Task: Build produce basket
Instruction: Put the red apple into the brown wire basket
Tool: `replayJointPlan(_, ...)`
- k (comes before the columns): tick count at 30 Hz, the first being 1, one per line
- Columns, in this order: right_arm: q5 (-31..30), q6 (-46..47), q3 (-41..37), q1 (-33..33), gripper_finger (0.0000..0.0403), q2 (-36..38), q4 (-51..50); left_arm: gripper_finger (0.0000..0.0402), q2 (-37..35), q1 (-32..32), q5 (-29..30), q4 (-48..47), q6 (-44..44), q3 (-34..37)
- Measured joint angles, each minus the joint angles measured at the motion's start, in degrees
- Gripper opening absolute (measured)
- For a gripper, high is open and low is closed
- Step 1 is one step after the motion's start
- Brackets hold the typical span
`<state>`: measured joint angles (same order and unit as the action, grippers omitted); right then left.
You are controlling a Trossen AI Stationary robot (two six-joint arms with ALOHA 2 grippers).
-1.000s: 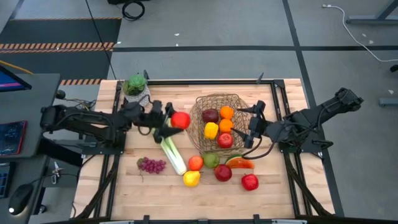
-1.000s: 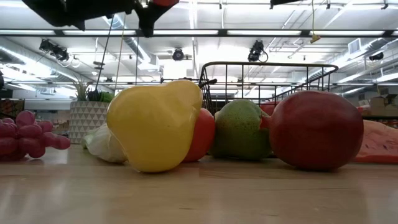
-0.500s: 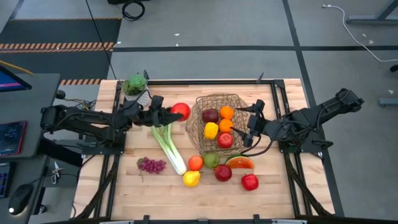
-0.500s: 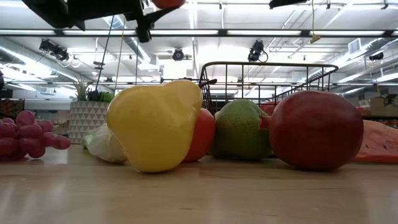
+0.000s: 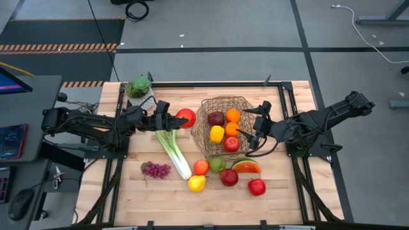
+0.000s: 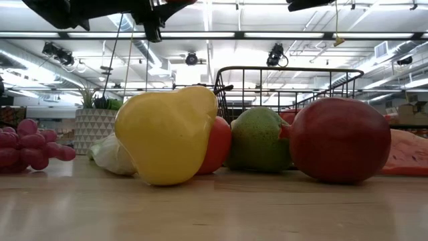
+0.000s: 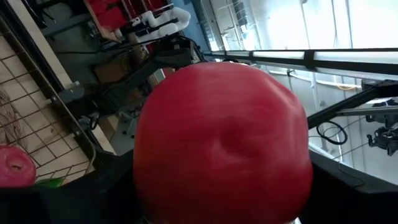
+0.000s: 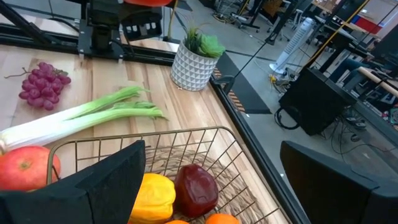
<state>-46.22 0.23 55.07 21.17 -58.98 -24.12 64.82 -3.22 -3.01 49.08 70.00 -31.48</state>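
The wooden desk (image 5: 128, 191) carries the wire basket (image 5: 206, 108), which holds a dark red apple (image 5: 216, 119), two oranges (image 5: 232, 115), a yellow pepper (image 5: 217, 133) and a red apple (image 5: 231, 144). The leek (image 5: 174, 152) lies left of the basket. Just beside the basket's left rim, the left pincer (image 5: 172, 119) is clamped on a red apple (image 5: 186, 118). At the basket's right rim, the right pincer (image 5: 253, 124) stands apart, empty.

Wire basket (image 5: 222, 102) upright mid-table, holding dark apple, oranges, yellow pepper, red apple. Red apple (image 5: 186, 117) (held aloft) just beside rim. Leek (image 5: 172, 150), grapes (image 5: 155, 169), pear (image 5: 197, 183) on table.
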Motion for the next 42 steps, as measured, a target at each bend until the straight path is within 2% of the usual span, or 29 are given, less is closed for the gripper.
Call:
replayJointPlan(6,0.00,0.00,0.00,0.00,0.0375,0.00,0.00,0.0314,0.00,-0.03,0.00,0.00,-0.51,0.00)
replayJointPlan(11,0.90,0.02,0.00,0.00,0.0375,0.00,-0.02,0.0314,0.02,-0.47,-0.07,-1.65,-9.04,-0.04)
replayJointPlan(16,1.36,0.02,0.00,0.00,0.0375,0.00,-0.04,0.0314,0.02,-0.46,-0.17,-6.62,-29.56,-0.07)
replayJointPlan(22,1.49,0.03,0.00,0.02,0.0375,0.00,-0.04,0.0314,0.03,-0.46,-0.17,-13.79,-64.61,-0.07)
replayJointPlan(26,2.43,0.24,0.00,0.00,0.0375,0.00,-0.04,0.0314,0.04,-0.20,-0.19,-13.78,-82.55,-0.07)
replayJointPlan(37,3.92,0.25,0.00,0.00,0.0375,0.00,-0.02,0.0314,0.02,2.01,1.36,-12.94,-111.44,-0.07)
replayJointPlan(42,4.31,0.25,0.00,0.02,0.0375,0.00,0.00,0.0314,0.09,6.38,9.93,-15.18,-126.82,-2.39)
